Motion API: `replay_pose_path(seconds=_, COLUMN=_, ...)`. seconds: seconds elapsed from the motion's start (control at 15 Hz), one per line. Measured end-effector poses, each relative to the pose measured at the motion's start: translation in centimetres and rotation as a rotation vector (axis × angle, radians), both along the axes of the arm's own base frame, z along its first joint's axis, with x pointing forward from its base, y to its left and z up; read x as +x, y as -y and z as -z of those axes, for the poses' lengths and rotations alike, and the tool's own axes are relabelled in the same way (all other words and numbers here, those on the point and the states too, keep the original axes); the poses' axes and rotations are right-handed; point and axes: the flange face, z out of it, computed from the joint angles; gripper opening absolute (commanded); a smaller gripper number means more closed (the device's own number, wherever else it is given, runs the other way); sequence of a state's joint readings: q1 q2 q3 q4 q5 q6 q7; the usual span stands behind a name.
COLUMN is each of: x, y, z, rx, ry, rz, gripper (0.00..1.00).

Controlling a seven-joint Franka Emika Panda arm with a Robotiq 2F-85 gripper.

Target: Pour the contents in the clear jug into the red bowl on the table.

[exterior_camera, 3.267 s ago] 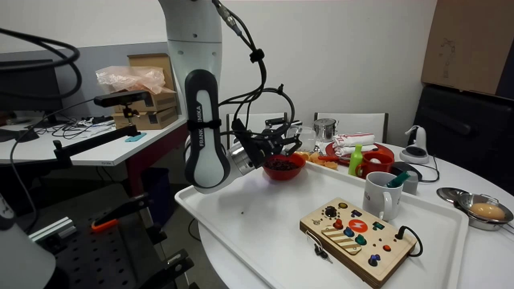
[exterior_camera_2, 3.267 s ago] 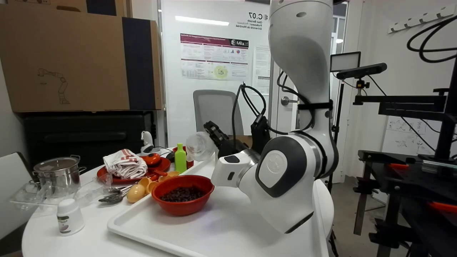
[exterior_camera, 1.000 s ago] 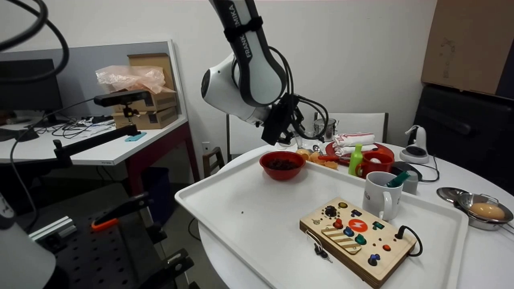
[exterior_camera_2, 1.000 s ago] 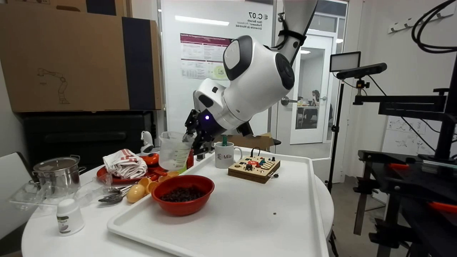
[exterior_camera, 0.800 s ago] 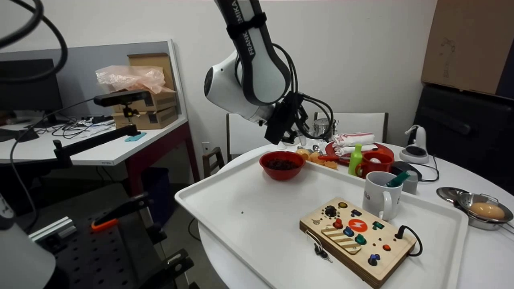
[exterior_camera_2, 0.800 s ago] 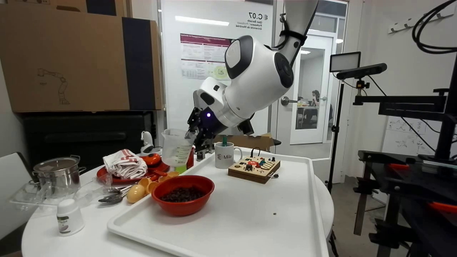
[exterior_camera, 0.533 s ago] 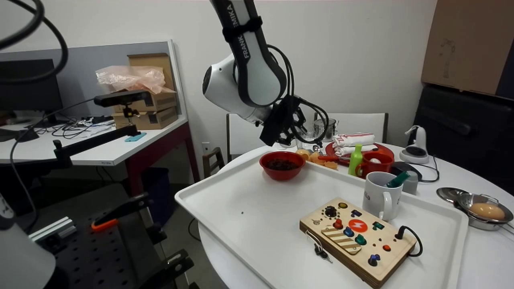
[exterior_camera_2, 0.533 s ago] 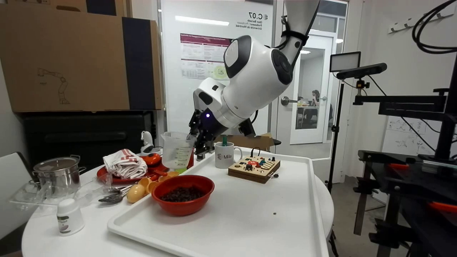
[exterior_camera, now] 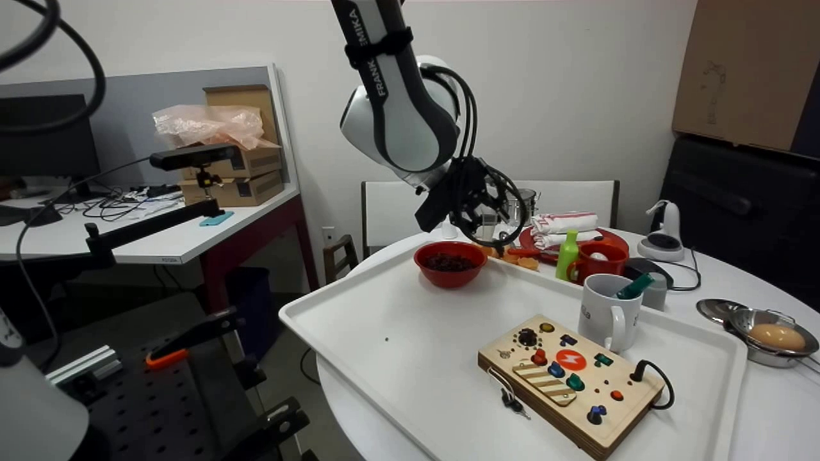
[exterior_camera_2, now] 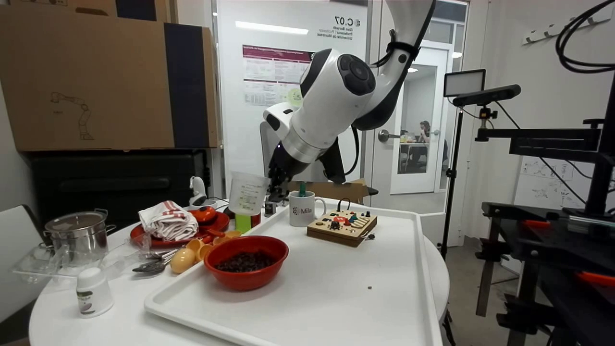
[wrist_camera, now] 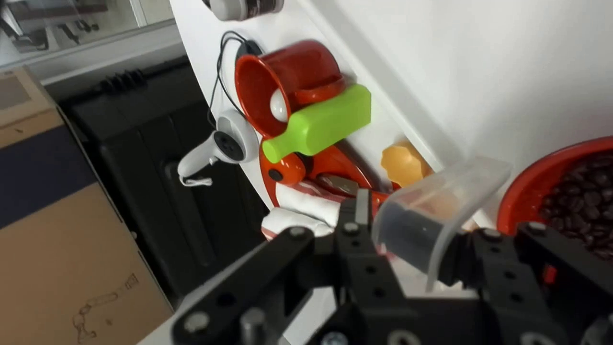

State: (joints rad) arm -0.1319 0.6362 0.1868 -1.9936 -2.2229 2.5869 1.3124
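Far left in an exterior view: cardboard box [exterior_camera_2: 91, 62] over black case [exterior_camera_2: 115, 180]. Lidded steel pot [exterior_camera_2: 81, 238] on white table [exterior_camera_2: 127, 327], white labelled bottle [exterior_camera_2: 93, 294] in front. Next, folded towel [exterior_camera_2: 169, 222] lying on red plate [exterior_camera_2: 138, 235], then egg-like item [exterior_camera_2: 182, 261] and orange cups [exterior_camera_2: 195, 246], last two just outside white tray [exterior_camera_2: 331, 293]. Red bowl [exterior_camera_2: 247, 279] next, upright on tray in both exterior views, part filled with dark beans [exterior_camera_2: 246, 262]. Clear jug [exterior_camera_2: 247, 194] farther back in that view: held in the air, apart from bowl, slightly tilted, mouth up, measuring marks on wall. Green bottle [exterior_camera_2: 243, 223] partly covered by jug base. Right of that, gripper [exterior_camera_2: 272, 188]: clamped on jug, side of jug between fingers [wrist_camera: 353, 239] in wrist view; exact contact spot too blurred to call. Then white mug [exterior_camera_2: 300, 214] with green item [exterior_camera_2: 302, 189] sticking out, just beside wooden box [exterior_camera_2: 336, 235] with knobs, both on tray. Small dark speck [exterior_camera_2: 370, 288] on tray too, well right of bowl. Robot arm [exterior_camera_2: 326, 101] angled down from top. Far right: black camera [exterior_camera_2: 487, 95] on boom, dark equipment [exterior_camera_2: 557, 254] below.
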Motion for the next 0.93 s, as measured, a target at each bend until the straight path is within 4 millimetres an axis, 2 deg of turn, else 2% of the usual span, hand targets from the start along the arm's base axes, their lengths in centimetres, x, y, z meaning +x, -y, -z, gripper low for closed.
replay_pose_path(seconds=0.27, x=0.9, y=2.7, z=-0.1, rx=-0.011, ry=0.016, rz=0.185, gripper=0.11)
replay_pose_path(seconds=0.53, x=1.1, y=5.3, z=0.6, rx=-0.067, ry=0.007, rz=0.328, gripper=0.11)
replay_pose_path(seconds=0.73, x=0.8, y=6.2, z=1.9, rx=-0.115, ry=-0.004, rz=0.398, gripper=0.11)
replay_pose_path(seconds=0.93, x=0.4, y=6.0, z=3.8, rx=-0.185, ry=0.002, rz=0.431, gripper=0.11)
